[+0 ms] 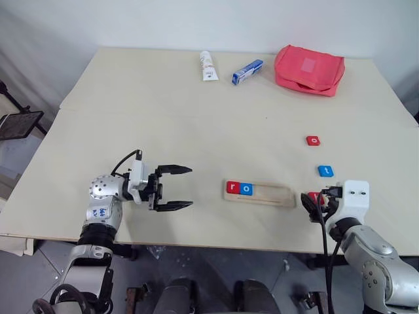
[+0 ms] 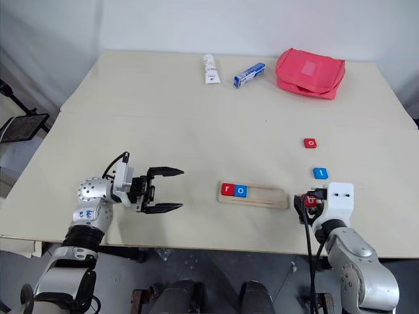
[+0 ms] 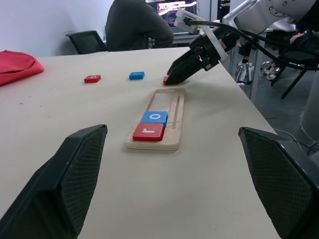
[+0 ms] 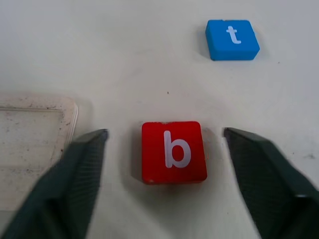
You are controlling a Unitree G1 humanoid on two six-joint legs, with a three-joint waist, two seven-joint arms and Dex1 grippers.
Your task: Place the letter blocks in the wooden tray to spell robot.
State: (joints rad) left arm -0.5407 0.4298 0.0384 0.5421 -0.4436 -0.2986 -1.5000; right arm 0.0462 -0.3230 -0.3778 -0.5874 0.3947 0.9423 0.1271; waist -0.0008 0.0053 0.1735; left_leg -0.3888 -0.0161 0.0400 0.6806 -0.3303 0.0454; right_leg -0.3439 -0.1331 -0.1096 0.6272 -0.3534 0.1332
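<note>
Pale wood forms the tray point(image 1: 259, 194), which lies flat near the table's point(image 1: 163, 124) front edge with its long axis running left to right. Left of it, well apart, the left gripper point(image 1: 175, 188) hovers level, its fingers spread wide and pointing along the tray's length, holding nothing. At the tray's left end sit a red r block point(image 1: 232, 187) and a blue o block point(image 1: 246, 189), touching side by side, letters upright toward the robot; the rest of the groove is bare. Just beyond the tray's right end lies a red b block point(image 4: 173, 151) flat on the table, between the parted fingers of the right gripper point(image 4: 167, 167), which does not grip it. Farther back lie a blue t block point(image 1: 325, 171) and a red o block point(image 1: 313, 140). Along the far edge rest a white tube point(image 1: 207, 65), a blue-and-white box point(image 1: 247, 72) and a red pouch point(image 1: 308, 69), well clear of the tray.
</note>
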